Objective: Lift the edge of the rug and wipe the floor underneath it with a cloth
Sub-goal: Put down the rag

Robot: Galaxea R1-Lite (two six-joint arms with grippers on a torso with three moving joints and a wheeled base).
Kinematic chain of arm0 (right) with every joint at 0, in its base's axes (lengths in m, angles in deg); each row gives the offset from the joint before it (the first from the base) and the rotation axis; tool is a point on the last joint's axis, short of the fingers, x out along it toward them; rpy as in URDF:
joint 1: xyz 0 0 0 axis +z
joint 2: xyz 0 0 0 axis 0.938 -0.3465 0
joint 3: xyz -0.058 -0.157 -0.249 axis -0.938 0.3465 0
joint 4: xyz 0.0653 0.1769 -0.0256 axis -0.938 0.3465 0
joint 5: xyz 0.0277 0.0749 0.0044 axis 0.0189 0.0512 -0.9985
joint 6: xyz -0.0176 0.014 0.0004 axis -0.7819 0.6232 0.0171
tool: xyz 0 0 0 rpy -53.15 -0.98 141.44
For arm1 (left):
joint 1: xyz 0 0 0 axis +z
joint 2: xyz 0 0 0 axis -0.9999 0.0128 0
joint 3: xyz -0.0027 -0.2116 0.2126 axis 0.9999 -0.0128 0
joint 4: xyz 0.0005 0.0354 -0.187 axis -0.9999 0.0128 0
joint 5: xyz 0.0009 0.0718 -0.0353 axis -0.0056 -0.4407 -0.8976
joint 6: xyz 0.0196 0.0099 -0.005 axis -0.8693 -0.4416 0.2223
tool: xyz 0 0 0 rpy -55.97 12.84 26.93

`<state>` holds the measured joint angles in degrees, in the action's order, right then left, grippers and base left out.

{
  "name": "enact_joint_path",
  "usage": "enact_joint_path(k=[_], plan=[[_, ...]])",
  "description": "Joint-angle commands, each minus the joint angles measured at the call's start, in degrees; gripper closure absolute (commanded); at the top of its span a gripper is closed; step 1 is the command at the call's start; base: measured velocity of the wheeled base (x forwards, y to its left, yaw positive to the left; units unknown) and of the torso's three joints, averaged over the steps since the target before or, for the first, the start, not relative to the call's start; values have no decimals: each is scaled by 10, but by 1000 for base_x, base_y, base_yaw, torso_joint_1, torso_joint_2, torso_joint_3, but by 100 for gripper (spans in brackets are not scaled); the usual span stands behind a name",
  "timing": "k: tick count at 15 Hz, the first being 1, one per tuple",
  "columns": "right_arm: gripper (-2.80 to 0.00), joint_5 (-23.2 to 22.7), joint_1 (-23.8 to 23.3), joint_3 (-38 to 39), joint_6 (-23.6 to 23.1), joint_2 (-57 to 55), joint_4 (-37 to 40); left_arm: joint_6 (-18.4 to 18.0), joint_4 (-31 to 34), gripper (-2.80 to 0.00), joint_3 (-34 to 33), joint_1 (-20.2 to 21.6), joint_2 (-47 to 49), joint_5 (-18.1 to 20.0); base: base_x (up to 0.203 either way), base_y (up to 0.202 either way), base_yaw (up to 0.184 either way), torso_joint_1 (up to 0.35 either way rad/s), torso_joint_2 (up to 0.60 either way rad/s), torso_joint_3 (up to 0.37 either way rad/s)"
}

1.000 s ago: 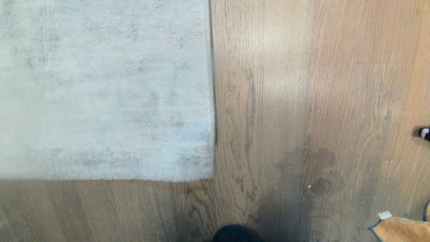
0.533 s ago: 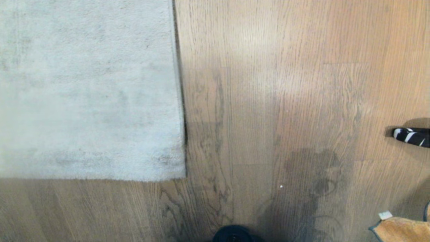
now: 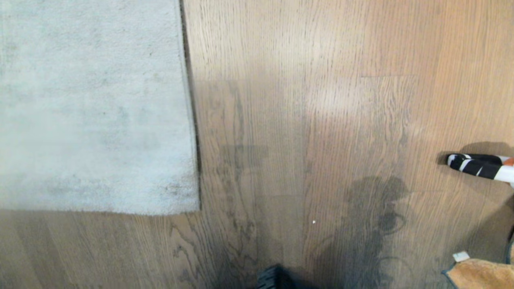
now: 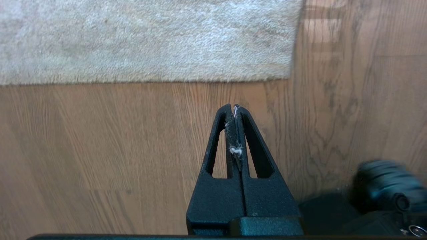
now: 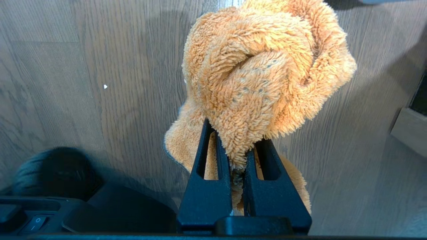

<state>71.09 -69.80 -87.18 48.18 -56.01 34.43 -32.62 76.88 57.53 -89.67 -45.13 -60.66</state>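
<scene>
The rug (image 3: pixel 92 104) is pale grey and lies flat at the upper left. The rug edge (image 3: pixel 192 120) runs straight down to a square corner (image 3: pixel 197 209). Brown plank floor (image 3: pixel 321 120) fills the remaining view. In the left wrist view my left gripper (image 4: pixel 233 107) is shut and empty apart from lint, hovering over the floor (image 4: pixel 100 140) just short of the rug corner (image 4: pixel 289 77). My right gripper (image 5: pixel 234 140) is shut on the fluffy orange cloth (image 5: pixel 267 73), which bunches over its fingers. A piece of the cloth (image 3: pixel 478 277) shows at the head view's lower right corner.
A black-and-white striped object (image 3: pixel 478 165) lies on the floor at the right edge. A dark part of my base (image 3: pixel 275 280) shows at the bottom middle. A white speck (image 3: pixel 313 221) sits on the planks. A pale low block (image 5: pixel 409 130) stands beside the cloth hand.
The whole head view has shifted left, so the camera has swung right. The rug sits further left in frame and more of the striped object shows. The cloth keeps its place in frame.
</scene>
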Motion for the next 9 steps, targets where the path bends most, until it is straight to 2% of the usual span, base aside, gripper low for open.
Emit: enact_joint_path(k=[1,9], plan=[[0,0,1,0,0,-1,1,1,0,0,0,1,0,0,0,0,0,0,0,0],[0,0,2,0,0,-1,1,1,0,0,0,1,0,0,0,0,0,0,0,0]])
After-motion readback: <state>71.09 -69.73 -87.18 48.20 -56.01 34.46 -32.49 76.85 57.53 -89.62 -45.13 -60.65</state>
